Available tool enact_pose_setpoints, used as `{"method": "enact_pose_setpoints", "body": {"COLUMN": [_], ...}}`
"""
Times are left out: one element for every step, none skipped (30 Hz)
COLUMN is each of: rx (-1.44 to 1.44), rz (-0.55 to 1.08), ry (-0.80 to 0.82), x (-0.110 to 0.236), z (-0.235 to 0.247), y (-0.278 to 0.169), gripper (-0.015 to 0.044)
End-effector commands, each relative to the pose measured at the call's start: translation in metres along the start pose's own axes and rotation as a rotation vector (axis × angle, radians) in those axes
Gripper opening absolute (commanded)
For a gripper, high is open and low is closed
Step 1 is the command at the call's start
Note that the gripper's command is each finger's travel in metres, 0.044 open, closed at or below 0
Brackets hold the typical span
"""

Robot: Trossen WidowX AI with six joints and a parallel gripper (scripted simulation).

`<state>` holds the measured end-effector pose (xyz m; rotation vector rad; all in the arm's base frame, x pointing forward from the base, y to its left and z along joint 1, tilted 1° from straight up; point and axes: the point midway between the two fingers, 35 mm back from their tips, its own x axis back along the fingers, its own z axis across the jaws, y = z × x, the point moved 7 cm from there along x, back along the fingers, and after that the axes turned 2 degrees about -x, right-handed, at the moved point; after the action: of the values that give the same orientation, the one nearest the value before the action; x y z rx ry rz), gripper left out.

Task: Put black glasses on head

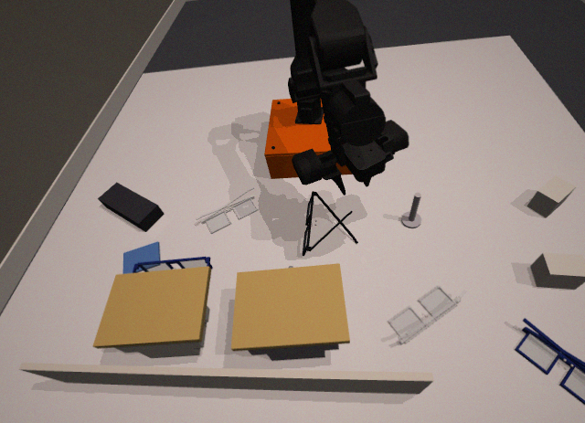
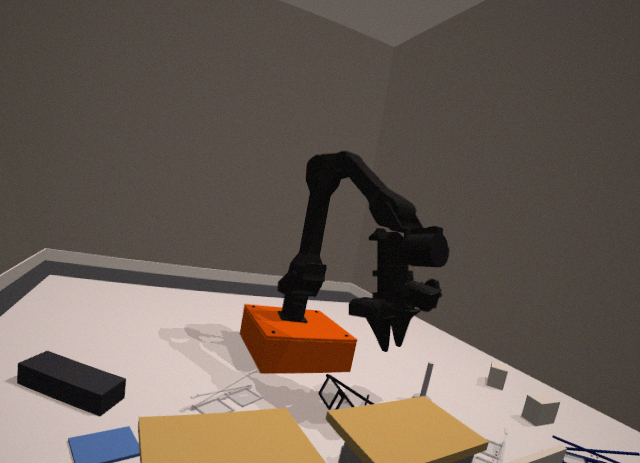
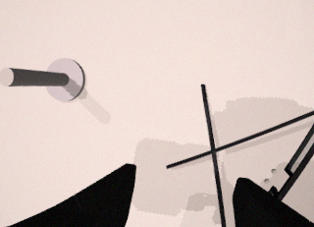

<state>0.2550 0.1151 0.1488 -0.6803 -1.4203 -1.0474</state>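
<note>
The black glasses lie on the white table in front of the orange arm base, standing on their front frame with the temples crossed. My gripper points down, a little above and behind them, half open with nothing between the fingers. Two tan panels cover the display stands from these views. The heads and a green tag are hidden. A blue tag lies by the left panel, where a dark blue frame shows.
A grey peg on a round foot stands right of the glasses. Clear glasses, blue glasses, a black block, two beige cubes and a low front wall are around.
</note>
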Motion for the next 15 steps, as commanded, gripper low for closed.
{"method": "enact_pose_setpoints", "body": {"rx": [-0.247, -0.316, -0.370, -0.403, -0.409, -0.414, -0.414, -0.414, -0.414, -0.414, -0.414, -0.414, -0.414, -0.414, -0.414], "rz": [0.111, 0.139, 0.161, 0.174, 0.176, 0.178, 0.178, 0.178, 0.178, 0.178, 0.178, 0.178, 0.178, 0.178, 0.178], "ry": [-0.068, -0.086, -0.100, -0.108, -0.109, -0.111, -0.111, -0.111, -0.111, -0.111, -0.111, -0.111, -0.111, -0.111, -0.111], "x": [-0.021, -0.026, -0.030, -0.032, -0.033, -0.033, -0.033, -0.033, -0.033, -0.033, -0.033, -0.033, -0.033, -0.033, -0.033], "z": [-0.043, -0.055, -0.063, -0.068, -0.068, -0.067, -0.067, -0.067, -0.067, -0.067, -0.067, -0.067, -0.067, -0.067, -0.067], "y": [-0.026, -0.034, -0.041, -0.045, -0.044, -0.043, -0.043, -0.043, -0.043, -0.043, -0.043, -0.043, -0.043, -0.043, -0.043], "gripper": [0.0200, 0.0200, 0.0200, 0.0200, 0.0200, 0.0200, 0.0200, 0.0200, 0.0200, 0.0200, 0.0174, 0.0147, 0.0121, 0.0120, 0.0120]}}
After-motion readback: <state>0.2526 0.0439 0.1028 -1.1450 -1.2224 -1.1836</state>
